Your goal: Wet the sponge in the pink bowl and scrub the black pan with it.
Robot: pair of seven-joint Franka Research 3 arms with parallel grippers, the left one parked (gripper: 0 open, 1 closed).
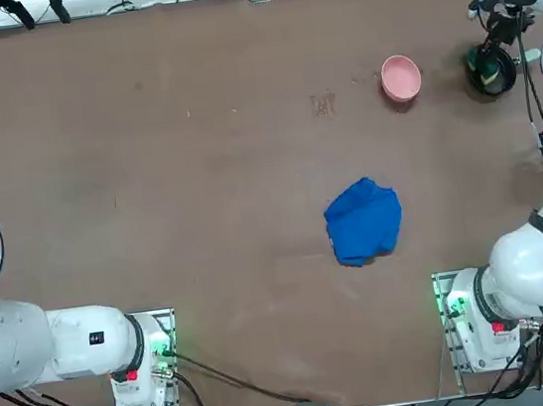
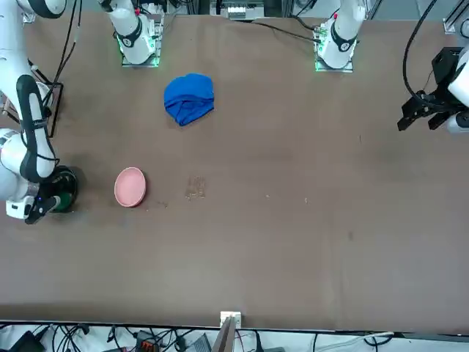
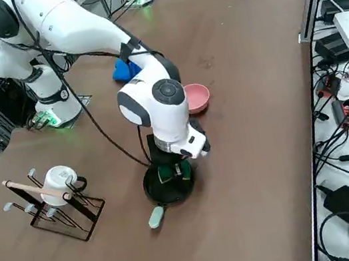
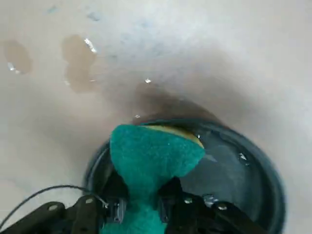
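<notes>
Brown table (image 1: 204, 222), wet patches, cabled edges

Even, bright overhead light, soft short shadows on the brown table (image 1: 204, 222), green LED glow at arm bases, wrist view soft and blurred, glints on water droplets (image 4: 87, 45)

From overhead, my own gripper covers only part of the black pan (image 1: 491, 72), and the sponge (image 1: 476, 63) shows there only as a green sliver. In the front view the pan (image 2: 64, 189) sits half behind my wrist at the picture's edge. From the right side, my right gripper (image 3: 172, 173) is visible below my hand, fingers pinching the sponge. In the wrist view the pan's (image 4: 234, 170) near rim is cut off, the sponge's (image 4: 151, 156) lower end vanishes between my fingers (image 4: 171, 195), and its yellow layer barely peeks out.
</notes>
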